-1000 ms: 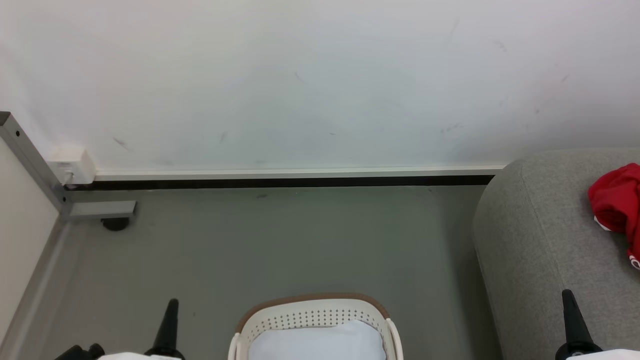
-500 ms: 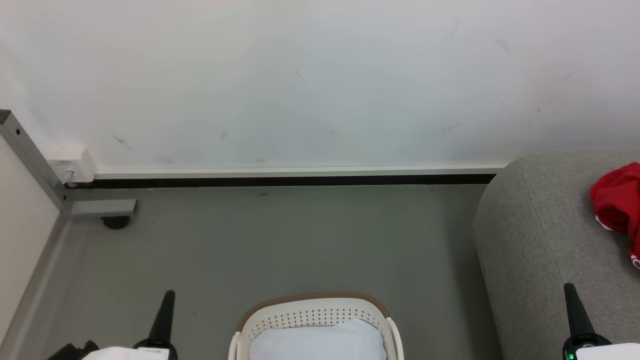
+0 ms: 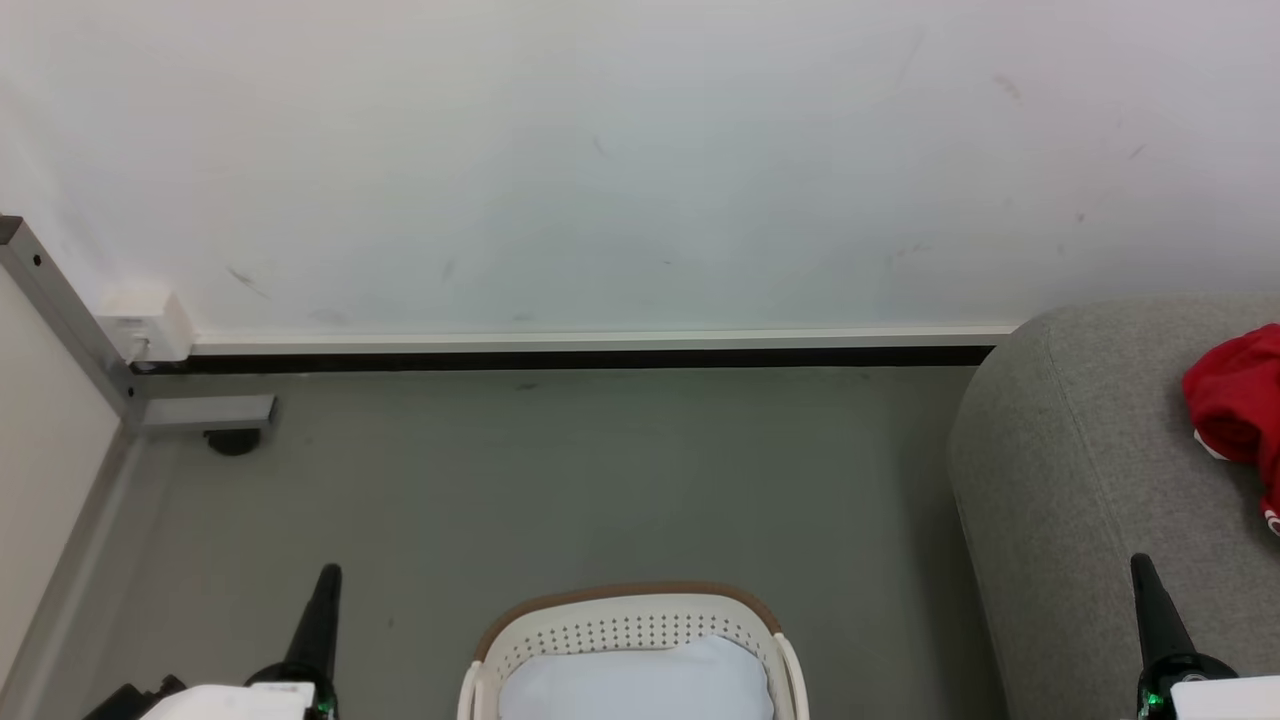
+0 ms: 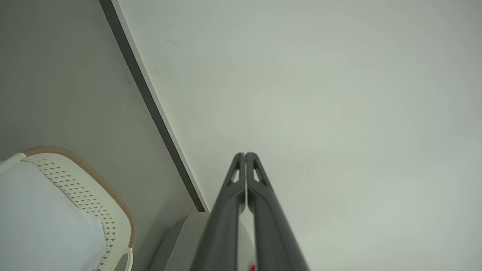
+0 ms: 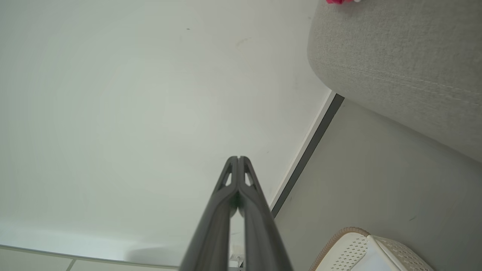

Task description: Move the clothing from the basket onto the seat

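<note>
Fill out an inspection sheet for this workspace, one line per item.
Surface: bare grey floor, a few small marks.
Job's things: bright red garment lies on the light grey woven sofa, cut off by the head view's right edge. The white perforated basket with brown rim stands on the floor, apart from the sofa, with no red fabric in its visible part.
Clutter: pale bluish-white cloth fills the basket's visible part.
End effectors: left end effector shut, empty; right end effector shut, empty.
Cables: short cable at the white socket box by the wall at left.
Surroundings: scuffed white wall, dark baseboard strip, grey metal frame leg at left.
</note>
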Robot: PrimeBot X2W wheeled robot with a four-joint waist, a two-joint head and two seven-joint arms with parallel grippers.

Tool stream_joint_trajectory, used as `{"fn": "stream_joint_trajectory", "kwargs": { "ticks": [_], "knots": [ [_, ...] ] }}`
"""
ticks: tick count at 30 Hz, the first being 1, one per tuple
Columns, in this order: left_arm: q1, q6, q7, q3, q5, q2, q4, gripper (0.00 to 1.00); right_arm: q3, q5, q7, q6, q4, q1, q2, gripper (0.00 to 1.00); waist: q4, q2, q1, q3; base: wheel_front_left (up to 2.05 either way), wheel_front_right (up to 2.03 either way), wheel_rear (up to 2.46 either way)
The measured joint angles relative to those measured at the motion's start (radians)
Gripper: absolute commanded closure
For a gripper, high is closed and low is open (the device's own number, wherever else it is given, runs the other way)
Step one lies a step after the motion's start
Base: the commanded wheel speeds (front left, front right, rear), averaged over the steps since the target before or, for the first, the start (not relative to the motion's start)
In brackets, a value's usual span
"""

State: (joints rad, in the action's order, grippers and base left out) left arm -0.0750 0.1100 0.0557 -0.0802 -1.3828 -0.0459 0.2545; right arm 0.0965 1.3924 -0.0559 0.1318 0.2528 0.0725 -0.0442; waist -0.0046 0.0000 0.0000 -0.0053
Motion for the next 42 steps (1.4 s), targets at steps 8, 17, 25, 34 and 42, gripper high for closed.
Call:
{"fn": "stream_joint_trajectory", "kwargs": {
  "ticks": [8, 17, 25, 34, 42],
  "knots": [
    [-0.007, 0.005, 0.016, -0.009, -0.064, 0.0, -0.002, 1.0, 0.004, 0.061, -0.017, 0.0, -0.001, 0.008, -0.001, 1.0, 0.001, 0.0, 0.0, 0.002, 0.0, 0.0, 0.0],
    [-0.019, 0.013, 0.037, -0.02, -0.137, -0.001, -0.005, 1.0, 0.01, 0.129, -0.035, 0.0, -0.003, 0.019, -0.002, 1.0, 0.003, 0.0, 0.0, 0.005, 0.0, 0.0, 0.0],
    [-0.024, 0.015, 0.05, -0.029, -0.192, -0.001, -0.006, 1.0, 0.013, 0.184, -0.049, 0.0, -0.004, 0.028, -0.002, 1.0, 0.004, 0.0, 0.0, 0.007, 0.0, 0.0, 0.0],
    [-0.03, 0.019, 0.058, -0.034, -0.223, -0.001, -0.007, 1.0, 0.016, 0.22, -0.058, 0.0, -0.005, 0.03, -0.003, 1.0, 0.005, 0.0, 0.0, 0.008, 0.0, 0.0, 0.0],
    [-0.03, 0.019, 0.058, -0.034, -0.223, -0.001, -0.007, 1.0, 0.016, 0.22, -0.058, 0.0, -0.005, 0.03, -0.003, 1.0, 0.005, 0.0, 0.0, 0.008, 0.0, 0.0, 0.0]
  ]
}}
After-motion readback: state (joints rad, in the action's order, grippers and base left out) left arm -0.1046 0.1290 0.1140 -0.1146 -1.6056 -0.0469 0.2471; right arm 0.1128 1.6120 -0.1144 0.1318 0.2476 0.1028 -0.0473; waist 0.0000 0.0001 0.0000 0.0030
